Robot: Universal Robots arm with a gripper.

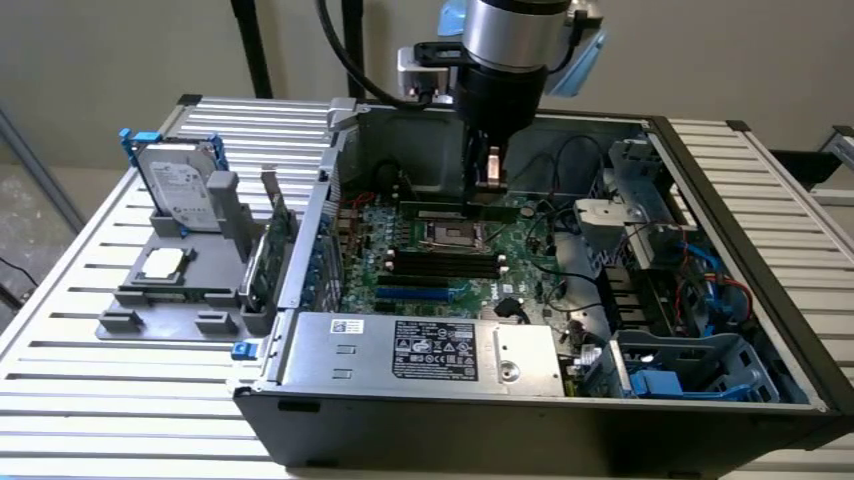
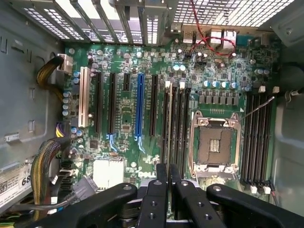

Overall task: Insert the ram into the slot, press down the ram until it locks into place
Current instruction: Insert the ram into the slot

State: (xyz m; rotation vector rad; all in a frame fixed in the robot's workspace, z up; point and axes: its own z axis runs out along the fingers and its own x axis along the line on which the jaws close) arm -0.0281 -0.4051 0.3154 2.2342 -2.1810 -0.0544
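Observation:
My gripper reaches down into the open computer case, shut on the ram, a thin green stick held level above the motherboard. In the wrist view my gripper has its fingers pressed close together. The ram shows edge-on as a thin pale line running away from them. It lies along the group of black slots with pale end clips, between the blue slot and the CPU socket. In the exterior view these slots lie below and nearer than the ram. I cannot tell whether the ram touches a slot.
The silver CPU socket sits beside the slots, with a second bank of black slots beyond it. The blue slot lies on the other side. Outside the case stand an upright green expansion card, a hard drive and a grey fixture.

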